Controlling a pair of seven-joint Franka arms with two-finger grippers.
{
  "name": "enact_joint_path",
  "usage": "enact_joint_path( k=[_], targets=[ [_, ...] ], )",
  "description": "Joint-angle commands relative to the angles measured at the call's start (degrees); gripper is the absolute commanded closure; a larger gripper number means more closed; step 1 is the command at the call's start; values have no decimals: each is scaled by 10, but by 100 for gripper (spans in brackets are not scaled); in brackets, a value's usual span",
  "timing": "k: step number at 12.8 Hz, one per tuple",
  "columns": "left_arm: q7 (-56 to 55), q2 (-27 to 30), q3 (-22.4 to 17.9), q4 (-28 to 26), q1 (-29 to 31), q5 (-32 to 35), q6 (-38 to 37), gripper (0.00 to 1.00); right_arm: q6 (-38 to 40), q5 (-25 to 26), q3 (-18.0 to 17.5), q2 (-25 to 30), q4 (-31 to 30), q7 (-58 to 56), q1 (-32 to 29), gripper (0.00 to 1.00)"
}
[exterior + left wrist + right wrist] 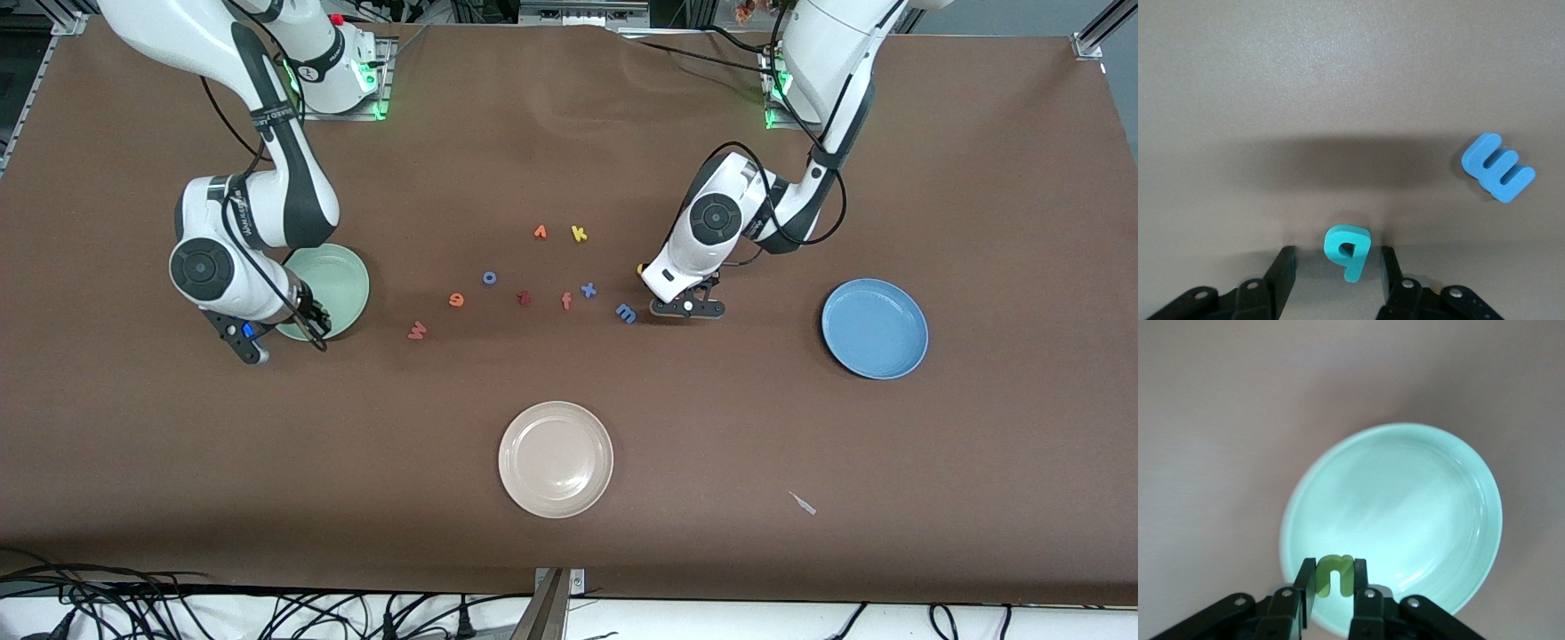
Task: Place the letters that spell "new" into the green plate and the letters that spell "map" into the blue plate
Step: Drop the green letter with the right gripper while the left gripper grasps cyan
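We are seeing the right gripper (1333, 581) hanging over the rim of the green plate (348, 271), its fingers (1304, 585) clamped on the olive-green n (1335, 575), which is sitting upright between them above the edge of the plate. The green plate is lying toward the right arm's end of the table.

The left gripper (1337, 273) is sitting low at the table near the middle, its fingers (1281, 268) standing apart on either side of the teal p (1349, 247), with a gap showing between each finger and the letter; the p is resting flat on the brown table (800, 462). The blue m (626, 312) is lying just beside this gripper, toward the right arm's end. A sliver of yellow a (640, 268) is peeking out from under the left arm's wrist.

The blue plate (875, 328) is sitting toward the left arm's end of the table, holding nothing. The orange e (456, 300) and the pinkish-red w (416, 331) are lying on the table between the green plate and the middle cluster, the w nearer the front camera. Among the other letters we are noticing the yellow k (579, 234), the blue x (588, 289), the blue o (489, 277), an orange f (565, 301), an orange v (540, 232) and a dark red letter (524, 298). The cream-white plate (556, 459) is lying nearest the front camera
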State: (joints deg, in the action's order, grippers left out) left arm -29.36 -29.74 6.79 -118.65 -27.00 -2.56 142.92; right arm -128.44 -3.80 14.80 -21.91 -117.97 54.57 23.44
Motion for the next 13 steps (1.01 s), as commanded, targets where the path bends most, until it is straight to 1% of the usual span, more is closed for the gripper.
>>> enact_joint_path(
  k=[1,2,3,4,5,6,8,9,10,12,13],
  targets=[
    [-5,-6,-5,11,-6,13,1,44,-110,-13,0,29,-117,-19,6,86],
    [-6,-8,-5,16,-6,13,-1,45,-112,-19,0,25,-117,-19,5,71],
    [-6,-8,-5,16,-6,13,-1,47,-112,-20,0,24,-117,-17,5,20],
    [-6,-9,-5,17,-6,13,-1,49,-111,-20,0,27,-114,-16,5,0],
    [-9,-9,-5,17,-6,13,-2,52,-107,-20,0,33,-106,-19,5,0],
    [-9,-10,-5,17,-6,13,-1,54,-82,-20,-3,39,-84,-17,6,0],
    [-9,-9,-5,17,-6,13,-1,59,0,-20,-6,35,-14,-3,11,0],
    [-9,-9,-5,17,-6,14,-2,62,9,-22,-14,32,7,-3,14,0],
    [-9,-9,-5,17,-6,13,-1,68,7,-26,-27,29,20,-2,14,0],
    [-8,-9,-5,17,-5,14,-1,76,6,-72,-45,3,58,21,18,0],
    [-7,-10,-5,16,-5,14,-1,77,-3,-79,-60,-13,66,28,25,0]
  ],
)
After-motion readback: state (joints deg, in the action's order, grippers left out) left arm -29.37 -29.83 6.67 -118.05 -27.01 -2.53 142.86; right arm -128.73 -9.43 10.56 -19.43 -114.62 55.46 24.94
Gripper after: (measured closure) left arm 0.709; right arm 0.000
